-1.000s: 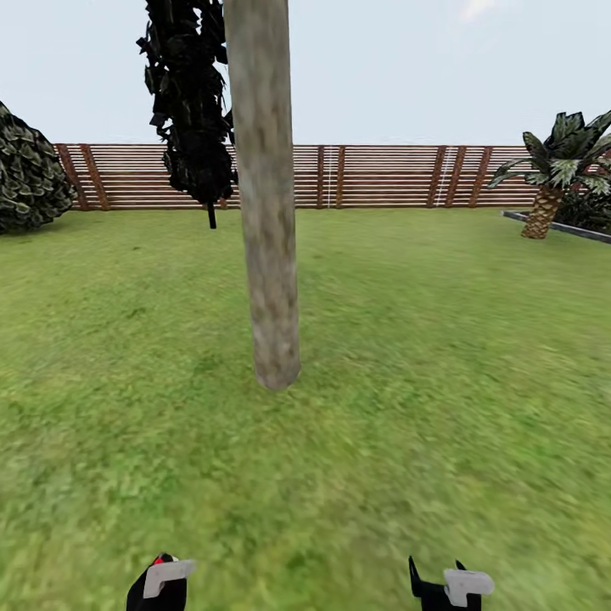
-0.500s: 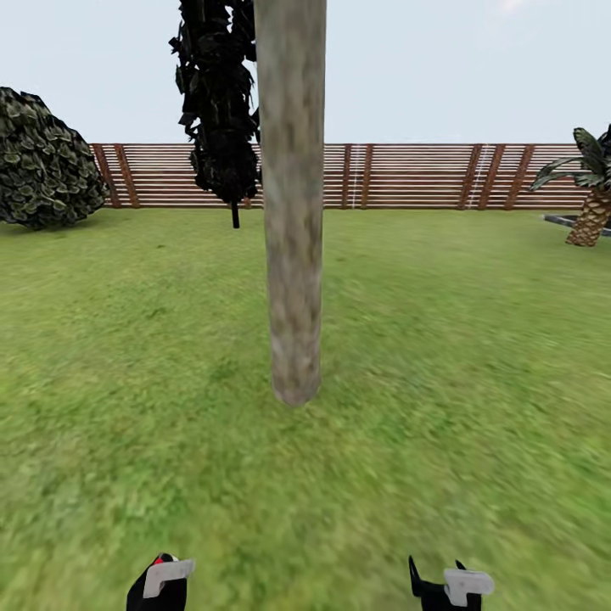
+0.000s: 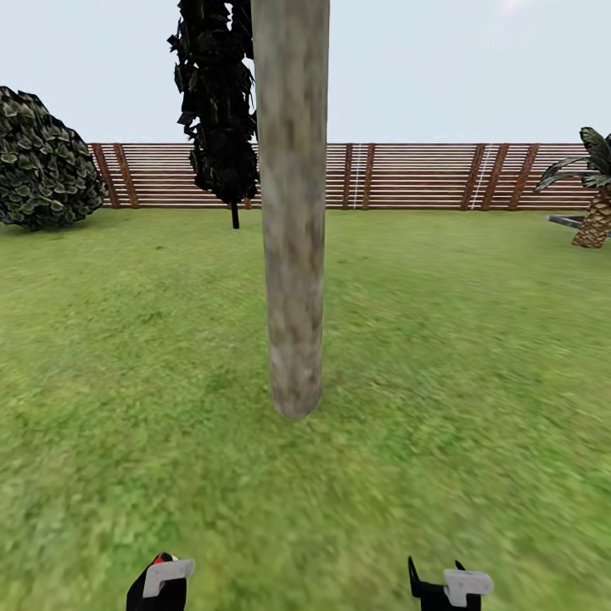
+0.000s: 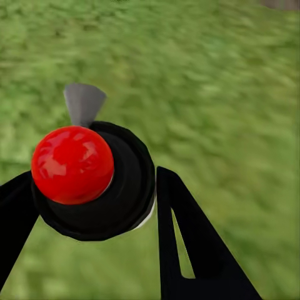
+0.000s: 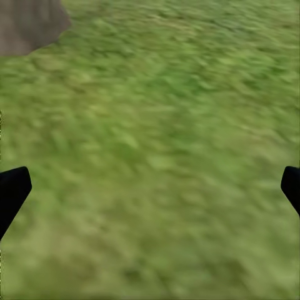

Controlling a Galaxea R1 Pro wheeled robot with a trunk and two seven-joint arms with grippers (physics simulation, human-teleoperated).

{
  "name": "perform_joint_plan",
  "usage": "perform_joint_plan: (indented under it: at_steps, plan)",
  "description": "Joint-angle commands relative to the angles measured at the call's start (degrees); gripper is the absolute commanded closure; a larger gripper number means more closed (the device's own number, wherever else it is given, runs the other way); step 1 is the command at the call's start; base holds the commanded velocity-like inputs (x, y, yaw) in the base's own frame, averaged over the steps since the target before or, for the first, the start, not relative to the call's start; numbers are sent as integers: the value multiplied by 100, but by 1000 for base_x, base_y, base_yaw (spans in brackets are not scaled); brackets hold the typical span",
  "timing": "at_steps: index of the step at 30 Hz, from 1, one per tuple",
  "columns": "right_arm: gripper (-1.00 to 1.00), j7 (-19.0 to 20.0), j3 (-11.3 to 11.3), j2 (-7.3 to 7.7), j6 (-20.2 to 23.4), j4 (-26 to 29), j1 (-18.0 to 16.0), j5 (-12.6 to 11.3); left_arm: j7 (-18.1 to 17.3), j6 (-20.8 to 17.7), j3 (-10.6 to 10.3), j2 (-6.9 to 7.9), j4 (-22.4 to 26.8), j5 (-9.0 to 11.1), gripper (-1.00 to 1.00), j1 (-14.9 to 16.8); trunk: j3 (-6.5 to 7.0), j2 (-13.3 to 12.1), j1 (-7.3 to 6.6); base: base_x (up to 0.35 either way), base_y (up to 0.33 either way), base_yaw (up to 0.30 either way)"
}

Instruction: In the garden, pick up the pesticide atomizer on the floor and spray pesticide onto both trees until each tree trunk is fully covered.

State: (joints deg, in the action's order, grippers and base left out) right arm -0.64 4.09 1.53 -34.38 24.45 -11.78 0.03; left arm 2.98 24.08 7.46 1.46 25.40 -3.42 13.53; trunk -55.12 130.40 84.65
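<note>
Arms hang low at the near edge: left end effector (image 4: 94,187) clamped on the red-capped atomizer (image 4: 73,164), right end effector (image 5: 150,187) spread apart, tree trunk (image 3: 293,212) straight ahead on the lawn (image 3: 467,339).

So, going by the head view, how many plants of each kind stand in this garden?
Thick pale tree trunk: 1
Slim near-black tree: 1
Rounded leafy bush: 1
Palm: 1
Total: 4
</note>
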Motion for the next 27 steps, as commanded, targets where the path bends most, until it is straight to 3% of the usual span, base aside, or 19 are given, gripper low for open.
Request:
perform_joint_plan:
  at_steps: [1, 7, 10, 11, 13, 14, 17, 20, 21, 22, 24, 27]
  plan:
    - [-100, 2, -3, -1, 0, 0, 0, 1, -4, 0, -2, 1, 4, -2, 100, 0, 0, 0, 0, 14, 0, 0]
    - [-100, 39, -13, 31, 8, 53, 0, 21, -41, -23, -43, 1, 22, -45, 100, 12, 0, 0, 0, 4, 0, 0]
    - [-100, 164, -23, 62, 16, 268, 0, 137, -116, -35, -151, 6, 25, -166, 100, 55, 0, 0, 0, 0, 0, 0]
    - [-100, 267, -24, 93, 17, 426, 0, 262, -189, -37, -234, 18, 22, -290, 100, 64, 0, 0, 0, 0, 0, 0]
    - [-100, 594, -23, 228, 65, 919, -11, 778, -551, -24, -386, 170, 35, -694, 100, 72, 0, 0, 0, 0, 0, 0]
    - [-100, 674, -23, 255, 94, 1009, -19, 905, -653, -22, -403, 217, 37, -775, 100, 73, 0, 0, 0, 0, 0, 0]
    - [-100, 1303, -22, 335, 509, 1441, -168, 1782, -1430, -48, -449, 432, 143, -1142, 100, 90, 0, 0, 0, 0, 0, 0]
    - [-100, 1914, -22, 331, 993, 1727, -518, 2531, -2475, -137, -488, 551, 416, -1417, 100, 329, 0, 0, 0, 0, 0, 0]
    - [-100, 2224, -42, 315, 1121, 1791, -713, 2797, -3265, -438, -499, 644, 507, -1781, 100, 596, 0, 0, 0, 0, 0, 0]
    - [-100, 2405, -88, 308, 1154, 1809, -797, 2887, -3595, -644, -499, 666, 527, -1969, 100, 710, 0, 0, 0, 0, 0, 0]
    - [-100, 3120, -403, 287, 1199, 1830, -1125, 3053, -4234, -1242, -495, 655, 553, -2437, 100, 940, 0, 0, 0, 0, 0, 0]
    - [-100, 3854, -743, 177, 1219, 1813, -1480, 3106, -4463, -1520, -509, 556, 570, -2665, 100, 1042, 0, 0, 0, 0, 0, 0]
